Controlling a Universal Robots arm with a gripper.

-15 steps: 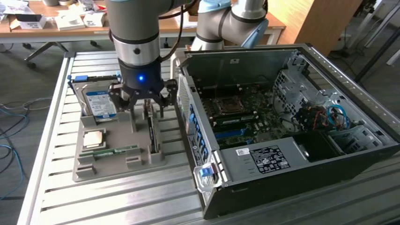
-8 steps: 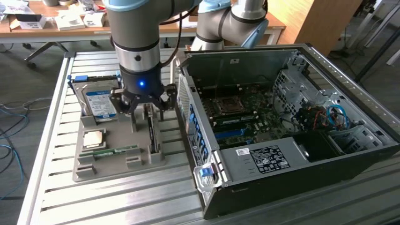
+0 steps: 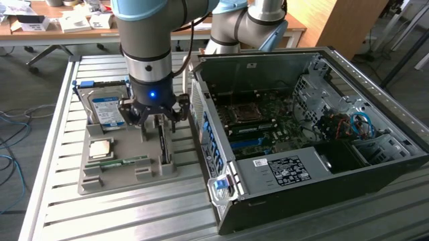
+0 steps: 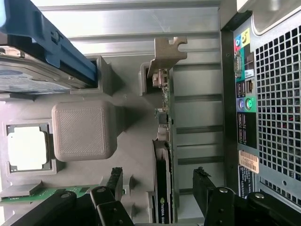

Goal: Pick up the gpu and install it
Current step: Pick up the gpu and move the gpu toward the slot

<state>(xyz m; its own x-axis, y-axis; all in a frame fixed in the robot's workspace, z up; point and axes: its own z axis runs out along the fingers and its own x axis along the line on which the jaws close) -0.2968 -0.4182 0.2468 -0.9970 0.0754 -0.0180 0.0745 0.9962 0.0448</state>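
Gpu (image 3: 164,143) on edge in the tray (image 3: 94,185); hard drive (image 3: 107,110) on the exterior view's left, computer case (image 3: 268,68) on its right.

Gpu (image 3: 163,143): thin flat card, dark edge-on, standing upright on its long edge in a slot of the grey holder (image 3: 114,183) on the tabletop. Silver bracket (image 4: 167,52) at one end, w/ green board edge visible alongside.

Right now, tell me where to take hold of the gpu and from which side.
Grip the gpu by its upper long edge, coming straight down, fingers on its two flat faces. It stands on edge in the gray holder, so its top edge and both faces are free.
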